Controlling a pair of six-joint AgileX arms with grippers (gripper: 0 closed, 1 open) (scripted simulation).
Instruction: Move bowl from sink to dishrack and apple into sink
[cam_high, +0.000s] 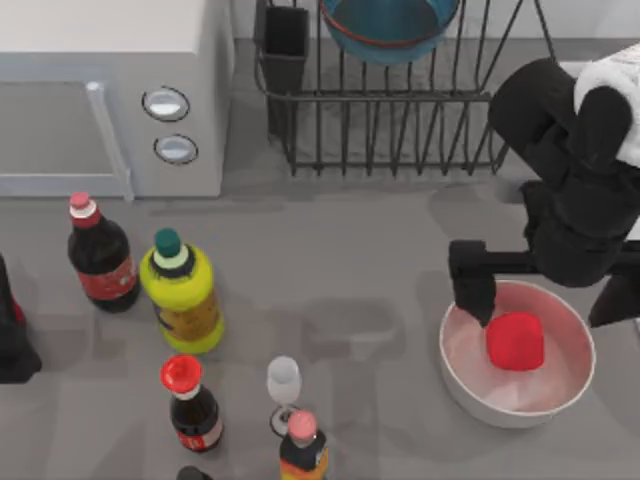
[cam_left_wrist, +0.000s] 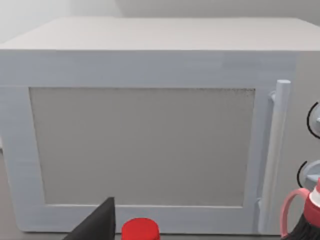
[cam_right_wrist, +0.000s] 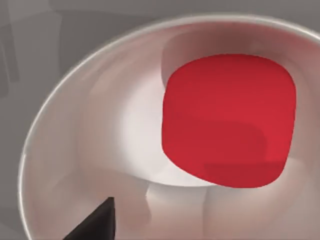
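While right gripper (cam_high: 545, 300) hangs spread wide over apple (cam_high: 516, 341) in white bowl (cam_high: 470, 385): centre, descend, clamp gently.

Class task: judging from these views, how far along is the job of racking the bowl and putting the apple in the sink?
Done: the teal bowl sits in the dishrack. In hand: the right gripper is open over the apple, which lies in the white bowl. Left: grasp the apple and carry it to the sink.

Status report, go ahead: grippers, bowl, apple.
Right gripper open over the apple, jaws straddling it inside the white bowl. Bowl already in the dishrack. Left arm parked facing the microwave.
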